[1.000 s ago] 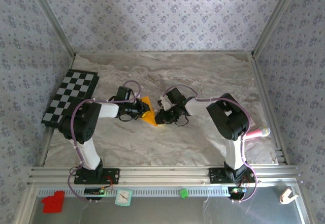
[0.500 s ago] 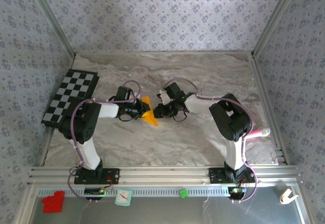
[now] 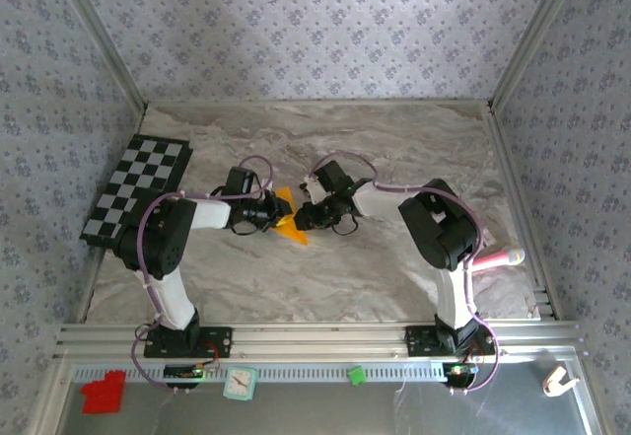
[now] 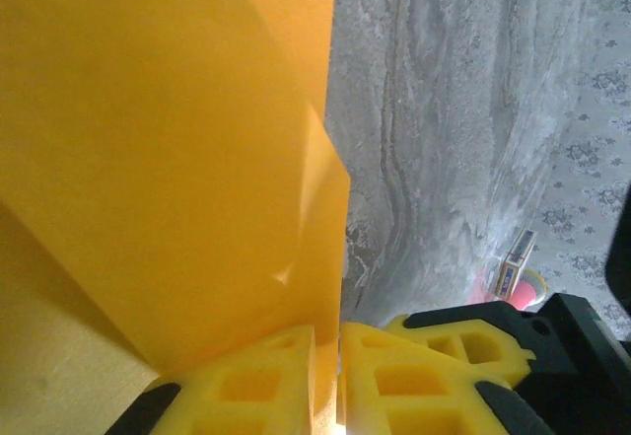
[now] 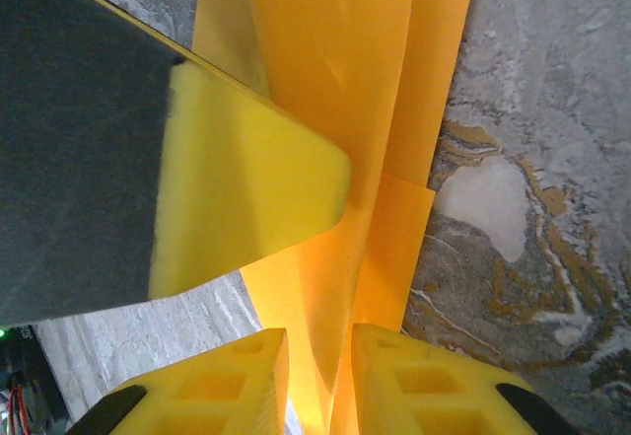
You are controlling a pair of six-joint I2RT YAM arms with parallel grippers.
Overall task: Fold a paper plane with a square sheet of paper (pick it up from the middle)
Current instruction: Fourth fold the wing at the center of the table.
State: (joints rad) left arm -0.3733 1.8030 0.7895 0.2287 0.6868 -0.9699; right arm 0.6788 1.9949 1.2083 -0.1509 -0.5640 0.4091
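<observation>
Pinching with the left end effector [image 4: 327, 356], nearly closed, on the creased orange square sheet of paper [image 4: 148, 159]. Reaching for the same sheet from the other side with the right end effector [image 5: 320, 356] — fingers apart at mid-table [image 3: 394, 267].

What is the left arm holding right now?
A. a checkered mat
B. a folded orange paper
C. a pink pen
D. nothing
B: the left gripper is pinched on the creased orange paper, and the right gripper's fingers are apart next to it.
</observation>
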